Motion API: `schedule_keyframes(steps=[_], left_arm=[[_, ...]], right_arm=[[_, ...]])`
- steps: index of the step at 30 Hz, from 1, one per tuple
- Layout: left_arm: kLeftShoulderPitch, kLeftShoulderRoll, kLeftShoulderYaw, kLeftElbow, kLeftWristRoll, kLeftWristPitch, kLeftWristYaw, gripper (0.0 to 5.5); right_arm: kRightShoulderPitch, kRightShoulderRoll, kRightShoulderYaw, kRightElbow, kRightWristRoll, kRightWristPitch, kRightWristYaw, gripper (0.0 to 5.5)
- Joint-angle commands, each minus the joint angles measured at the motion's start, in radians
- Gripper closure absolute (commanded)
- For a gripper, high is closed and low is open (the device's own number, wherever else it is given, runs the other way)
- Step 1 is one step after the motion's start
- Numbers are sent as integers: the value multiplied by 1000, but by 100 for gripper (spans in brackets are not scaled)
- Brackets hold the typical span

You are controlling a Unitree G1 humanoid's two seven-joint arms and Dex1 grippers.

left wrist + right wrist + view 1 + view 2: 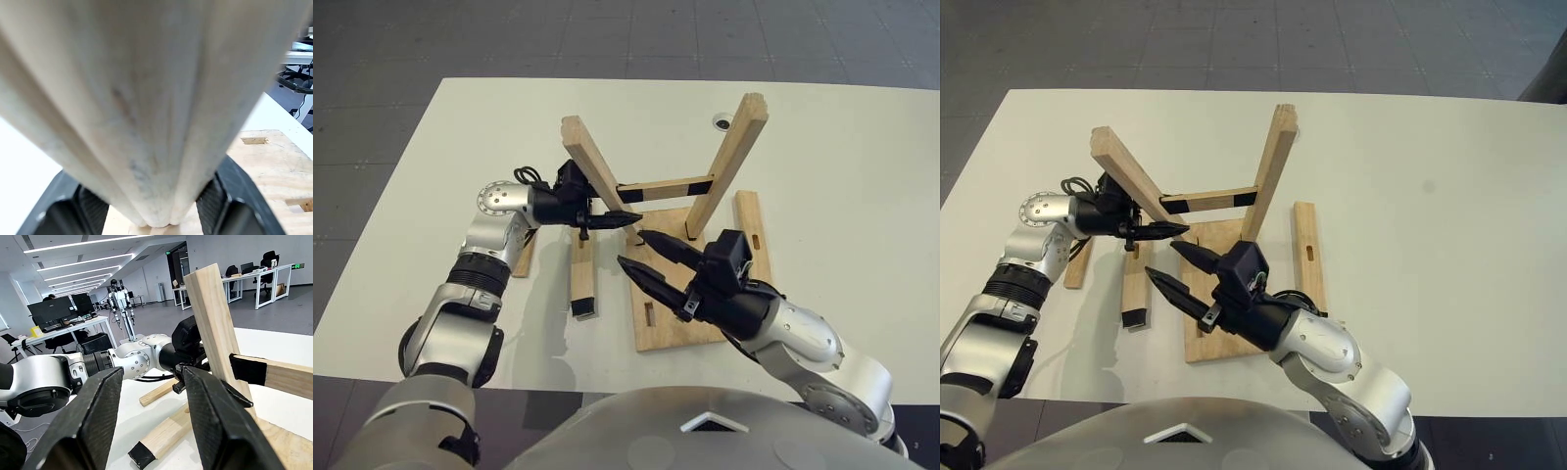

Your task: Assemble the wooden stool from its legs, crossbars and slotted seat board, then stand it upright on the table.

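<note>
So the biggest thing in front of us was the white rectangular table (862, 196); on it lay the flat, pale plywood seat board (661, 335) with its rectangular slots, near our edge and roughly in the middle. Two pale square-section wooden legs stood up out of the far end of that board, splaying apart towards their tops; the left leg (592, 166) tilted out to the left and the right leg (726, 162) to the right. A thin wooden crossbar (666, 186) with black-wrapped ends ran between them low down, touching both.

Loose bits next; a slotted stick (748, 220) of the same pale wood lay flat just beside the board's right edge, a black-tipped stick (581, 279) lay just off its left edge, and a third stick (524, 262) sat partly under our left arm, further left.

Our left gripper (631, 216) was clamped on the left leg down near its base; the wrist camera showed the wood squeezed between both pads (215, 196). Our right gripper (631, 248) hung over the board's left side with its black fingers spread apart, holding nothing.

Smallest of all, a round fitting (722, 121) sat in the tabletop behind the right leg.
</note>
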Motion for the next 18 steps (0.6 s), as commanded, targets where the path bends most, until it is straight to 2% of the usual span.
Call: schedule_keyframes(steps=[1, 10, 13, 18], left_arm=[[257, -4, -346, 191, 442, 128, 51, 268], [224, 7, -216, 180, 321, 133, 81, 151], [212, 72, -90, 75, 198, 130, 48, 146], [377, 228, 145, -250, 30, 107, 1, 146]], right_arm=[[33, -60, -69, -94, 63, -30, 40, 328], [46, -97, -118, -98, 87, -56, 48, 328], [63, -136, -176, -97, 102, -70, 74, 328], [86, -190, -304, -86, 160, -107, 114, 328]])
